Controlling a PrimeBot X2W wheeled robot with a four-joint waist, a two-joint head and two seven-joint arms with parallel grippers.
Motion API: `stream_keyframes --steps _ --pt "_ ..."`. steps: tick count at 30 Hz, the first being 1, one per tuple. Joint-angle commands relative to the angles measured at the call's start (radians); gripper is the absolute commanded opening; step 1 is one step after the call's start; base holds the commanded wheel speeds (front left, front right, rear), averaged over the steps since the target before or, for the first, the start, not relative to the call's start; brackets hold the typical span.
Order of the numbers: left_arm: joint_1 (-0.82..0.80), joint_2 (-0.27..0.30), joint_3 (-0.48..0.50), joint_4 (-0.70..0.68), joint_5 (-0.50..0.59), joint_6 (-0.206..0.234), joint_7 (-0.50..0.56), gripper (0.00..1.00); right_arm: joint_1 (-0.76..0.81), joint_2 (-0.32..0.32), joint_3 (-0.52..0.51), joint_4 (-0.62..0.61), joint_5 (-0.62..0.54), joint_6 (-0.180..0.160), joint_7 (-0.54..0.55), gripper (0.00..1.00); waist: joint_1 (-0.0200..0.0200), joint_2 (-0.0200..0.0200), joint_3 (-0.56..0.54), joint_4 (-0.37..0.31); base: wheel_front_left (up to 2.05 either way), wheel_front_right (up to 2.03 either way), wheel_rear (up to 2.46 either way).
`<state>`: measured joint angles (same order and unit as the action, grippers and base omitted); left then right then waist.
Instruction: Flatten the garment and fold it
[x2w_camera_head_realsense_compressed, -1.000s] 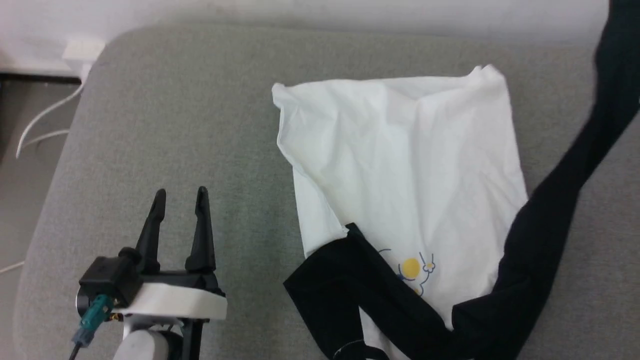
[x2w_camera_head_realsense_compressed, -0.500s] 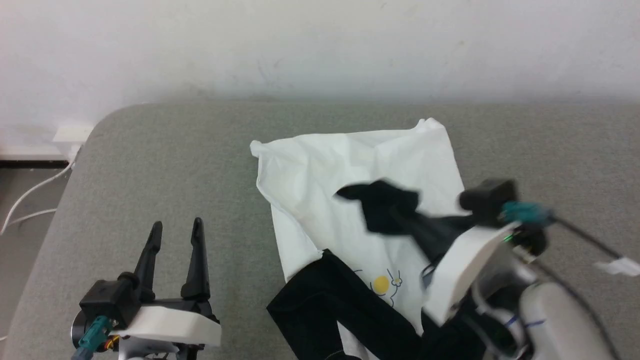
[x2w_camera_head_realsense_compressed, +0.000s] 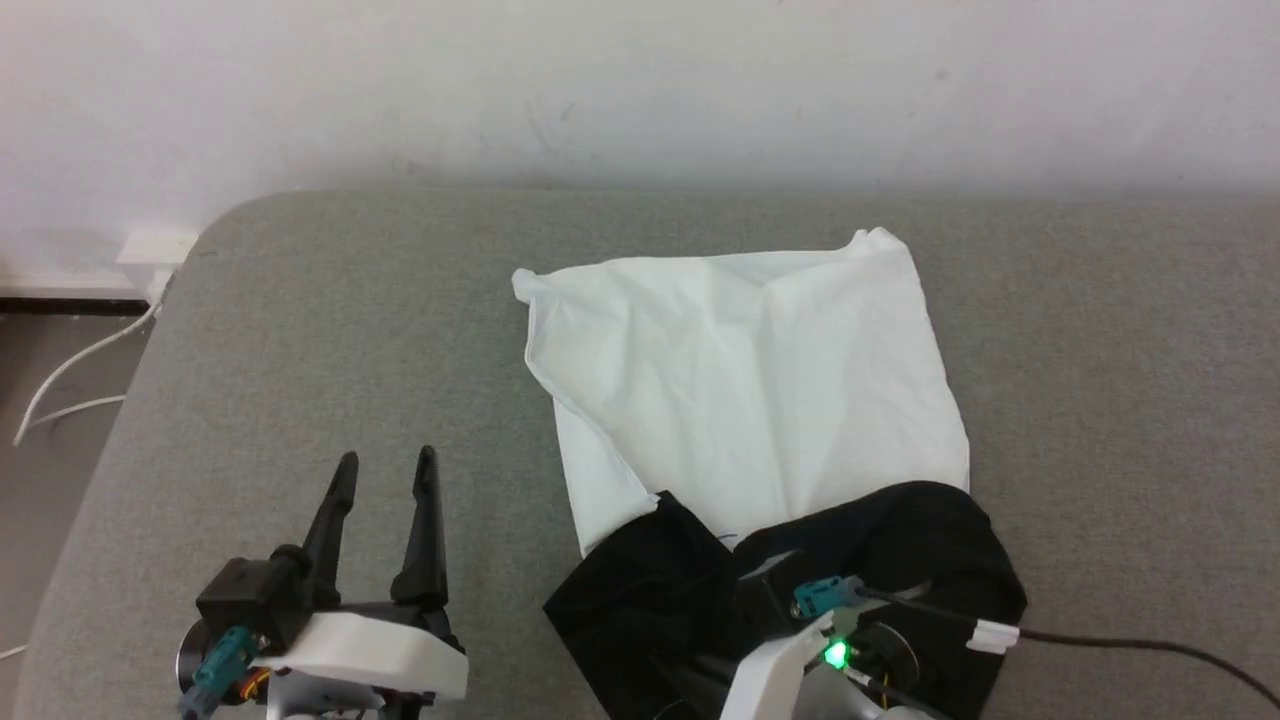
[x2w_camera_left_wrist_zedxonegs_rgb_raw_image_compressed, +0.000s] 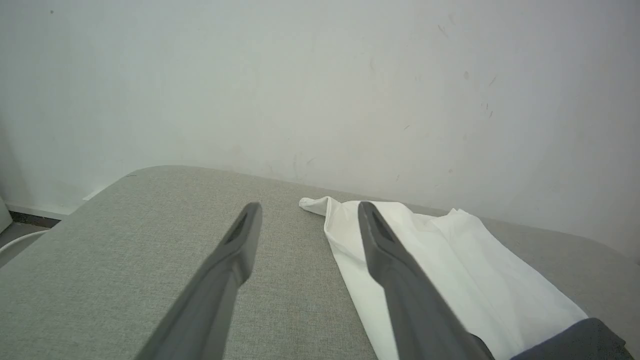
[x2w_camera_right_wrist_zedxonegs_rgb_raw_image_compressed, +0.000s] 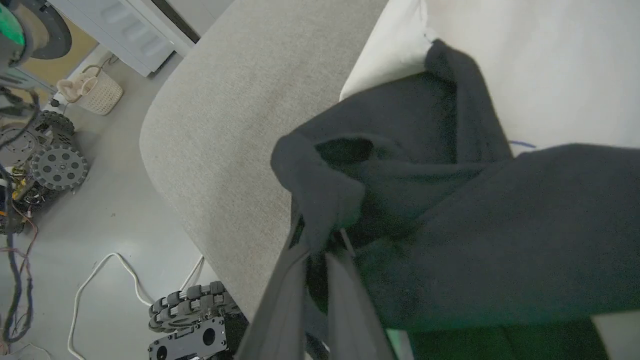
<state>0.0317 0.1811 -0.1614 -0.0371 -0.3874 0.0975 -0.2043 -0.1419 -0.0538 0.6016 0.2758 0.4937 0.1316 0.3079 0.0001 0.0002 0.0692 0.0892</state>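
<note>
Well, cable (x2w_camera_head_realsense_compressed: 70, 372): white, I see it on the floor off the cushion's left end.
Left gripper (x2w_camera_head_realsense_compressed: 388, 456): fingers spread, empty, over the bare grey cushion (x2w_camera_head_realsense_compressed: 300, 330), apart from the shirt.
Shirt (x2w_camera_head_realsense_compressed: 745, 380): white body lies spread mid-cushion, black sleeves bunched at its near edge.
Right gripper (x2w_camera_right_wrist_zedxonegs_rgb_raw_image_compressed: 320, 250): I read it as clamped on a black sleeve (x2w_camera_right_wrist_zedxonegs_rgb_raw_image_compressed: 320, 195).
</note>
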Motion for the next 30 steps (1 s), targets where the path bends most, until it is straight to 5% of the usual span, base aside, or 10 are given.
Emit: stream_keyframes --steps 1,2,4,5,13,25,30 --pt "-0.018 -0.003 -0.004 0.006 -0.006 -0.006 -0.006 1.0 -0.017 0.003 0.013 0.038 0.009 -0.001 -0.022 0.0 -0.0001 -0.0002 0.009 0.009 0.0 0.0 0.0" --pt "-0.021 -0.004 -0.006 0.01 -0.007 -0.007 -0.008 1.0 -0.025 0.003 0.026 0.062 0.013 -0.001 -0.033 0.02 -0.0001 -0.0002 0.01 0.01 0.0 0.0 0.0" --pt "-0.024 -0.003 -0.005 0.019 -0.008 -0.008 -0.01 1.0 -0.04 0.003 0.051 0.078 0.04 -0.001 -0.075 0.96 -0.0001 -0.0002 0.014 0.01 0.0 0.0 0.0" --pt "-0.024 -0.002 -0.002 0.023 -0.009 -0.006 -0.012 1.0 -0.049 0.003 0.064 0.075 0.049 -0.001 -0.101 1.0 -0.0001 -0.0002 0.014 0.007 0.0 0.0 0.0" --pt "0.007 0.014 0.029 0.048 -0.014 0.028 -0.006 1.0 -0.067 -0.012 0.028 -0.036 0.005 -0.001 -0.31 1.0 -0.0001 -0.0002 -0.019 -0.017 0.0 0.0 0.0" --pt "0.039 0.024 0.069 0.057 -0.021 0.09 0.017 1.0 0.106 -0.047 -0.485 -0.267 -0.246 -0.001 -0.343 1.0 -0.0001 -0.0002 -0.041 -0.041 0.0 0.0 0.0" --pt "0.036 0.031 0.083 0.057 -0.025 0.103 0.024 1.0 0.179 -0.038 -0.597 -0.365 -0.294 -0.001 -0.294 1.0 -0.0001 -0.0002 -0.032 -0.054 0.0 0.0 0.0"
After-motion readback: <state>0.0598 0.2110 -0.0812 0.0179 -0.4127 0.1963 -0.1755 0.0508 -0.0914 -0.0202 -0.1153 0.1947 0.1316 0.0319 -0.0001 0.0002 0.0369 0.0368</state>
